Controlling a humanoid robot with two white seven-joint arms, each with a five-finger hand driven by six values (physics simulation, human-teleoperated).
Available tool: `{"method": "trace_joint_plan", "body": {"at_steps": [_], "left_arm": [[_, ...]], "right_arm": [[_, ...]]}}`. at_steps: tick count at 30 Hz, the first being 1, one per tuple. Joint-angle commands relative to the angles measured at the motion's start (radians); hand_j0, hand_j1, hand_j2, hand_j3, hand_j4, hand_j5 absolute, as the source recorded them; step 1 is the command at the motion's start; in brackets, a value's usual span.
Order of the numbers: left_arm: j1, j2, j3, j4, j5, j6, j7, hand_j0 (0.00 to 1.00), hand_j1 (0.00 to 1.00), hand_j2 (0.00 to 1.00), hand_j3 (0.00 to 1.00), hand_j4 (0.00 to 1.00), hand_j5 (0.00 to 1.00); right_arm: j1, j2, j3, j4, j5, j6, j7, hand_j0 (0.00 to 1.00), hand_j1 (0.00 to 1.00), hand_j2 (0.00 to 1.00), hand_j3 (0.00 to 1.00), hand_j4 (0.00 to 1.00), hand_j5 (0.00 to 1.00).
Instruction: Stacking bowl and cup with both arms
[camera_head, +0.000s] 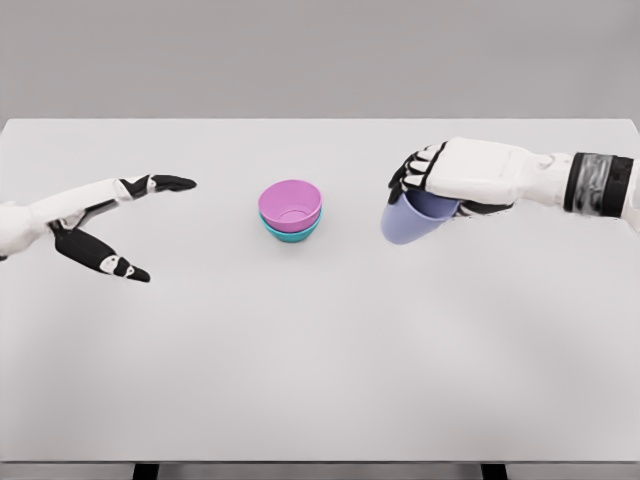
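A pink bowl (290, 205) sits nested inside a teal bowl (291, 232) at the middle of the white table (320, 370). To their right, my right hand (440, 180) is shut on a lavender cup (410, 220), which hangs tilted with its base toward the lower left, just above the table. My left hand (125, 225) is open at the left of the table, fingers stretched toward the bowls and thumb spread downward, holding nothing, well apart from the bowls.
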Motion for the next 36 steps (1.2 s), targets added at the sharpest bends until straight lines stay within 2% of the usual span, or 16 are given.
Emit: {"method": "trace_joint_plan", "body": {"at_steps": [1,5,7,13,20,29,32,36], "left_arm": [[0.002,0.0,0.007,0.007,0.04,0.002,0.0,1.0,1.0,1.0,1.0,1.0,1.0],[0.002,0.0,0.007,0.011,0.057,0.002,0.0,1.0,1.0,1.0,1.0,1.0,1.0],[0.002,0.0,0.007,0.011,0.058,0.002,0.0,1.0,1.0,1.0,1.0,1.0,1.0],[0.008,-0.004,0.007,0.009,0.064,0.002,0.0,1.0,1.0,1.0,1.0,1.0,1.0],[0.009,-0.004,0.007,0.009,0.064,0.002,0.0,1.0,1.0,1.0,1.0,1.0,1.0],[0.009,-0.004,0.007,0.009,0.066,0.002,0.0,1.0,1.0,1.0,1.0,1.0,1.0],[0.009,-0.006,0.007,0.009,0.066,0.002,0.0,1.0,1.0,1.0,1.0,1.0,1.0],[0.009,-0.006,0.007,0.009,0.066,0.002,0.0,1.0,1.0,1.0,1.0,1.0,1.0]], "right_arm": [[-0.003,0.044,-0.007,0.035,-0.007,0.003,0.0,0.55,0.55,0.55,0.55,0.55,0.55],[-0.049,0.084,-0.007,0.077,-0.007,0.003,0.0,0.55,0.55,0.55,0.55,0.55,0.55],[-0.054,0.118,-0.038,0.078,-0.005,0.003,0.0,0.56,0.56,0.56,0.56,0.56,0.56],[-0.06,0.19,-0.047,0.085,-0.002,0.003,0.0,0.56,0.56,0.56,0.56,0.56,0.56],[-0.117,0.256,-0.046,0.083,-0.004,0.003,0.0,0.56,0.56,0.56,0.56,0.56,0.56],[-0.143,0.351,-0.012,0.106,0.012,0.003,0.0,0.55,0.55,0.55,0.55,0.55,0.55],[-0.146,0.366,0.005,0.138,0.013,0.003,0.0,0.55,0.55,0.55,0.55,0.55,0.55],[-0.167,0.386,0.019,0.223,0.036,0.003,0.0,0.55,0.55,0.55,0.55,0.55,0.55]]}}
